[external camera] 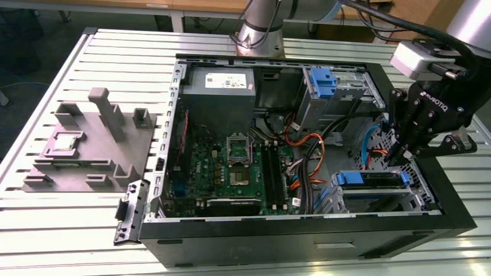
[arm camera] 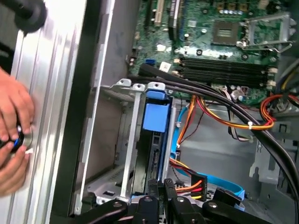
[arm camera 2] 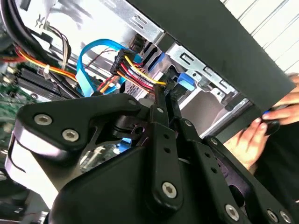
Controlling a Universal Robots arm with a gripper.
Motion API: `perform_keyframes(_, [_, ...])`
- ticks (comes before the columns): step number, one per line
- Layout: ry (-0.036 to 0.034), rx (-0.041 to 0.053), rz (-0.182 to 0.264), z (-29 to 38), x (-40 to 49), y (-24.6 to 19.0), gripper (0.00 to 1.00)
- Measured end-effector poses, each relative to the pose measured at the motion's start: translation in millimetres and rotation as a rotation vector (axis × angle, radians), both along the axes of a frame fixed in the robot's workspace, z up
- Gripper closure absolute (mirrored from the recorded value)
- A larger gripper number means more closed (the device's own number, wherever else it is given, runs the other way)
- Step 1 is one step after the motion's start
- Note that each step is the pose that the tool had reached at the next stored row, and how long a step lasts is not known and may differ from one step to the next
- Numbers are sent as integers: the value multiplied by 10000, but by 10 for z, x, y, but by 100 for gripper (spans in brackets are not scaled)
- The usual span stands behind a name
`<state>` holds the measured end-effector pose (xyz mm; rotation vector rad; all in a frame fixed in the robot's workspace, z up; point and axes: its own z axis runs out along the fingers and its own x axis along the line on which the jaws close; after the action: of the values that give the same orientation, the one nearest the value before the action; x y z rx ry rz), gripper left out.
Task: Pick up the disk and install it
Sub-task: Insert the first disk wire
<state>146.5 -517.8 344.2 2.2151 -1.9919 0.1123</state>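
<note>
The disk sits in the metal drive cage at the front right corner of the open computer case, and its blue rail faces up. In the first wrist view the disk's blue tab stands between the cage's silver walls. My black gripper hangs just above and behind the cage, over the cables. Its fingers are nearly shut, with something thin held between them.
Orange, red and blue cables run between the motherboard and the cage. A second blue bracket sits in the upper bay. A grey fixture with a chip stands at the exterior view's left. A person's hand rests outside the case wall.
</note>
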Motion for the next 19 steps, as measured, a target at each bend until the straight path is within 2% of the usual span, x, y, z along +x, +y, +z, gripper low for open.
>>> perform_keyframes(3, [-4, 1, -518, -23, 0, 0, 83])
perform_keyframes(6, [-41, 12, -694, -34, -3, 0, 83])
perform_keyframes(9, [-132, 226, -697, -38, -16, -5, 83])
perform_keyframes(10, [-152, 249, -699, -37, -19, -7, 83])
perform_keyframes(15, [-227, 254, -809, -38, -25, -11, 83])
perform_keyframes(19, [-240, 255, -843, -36, -29, -10, 83])
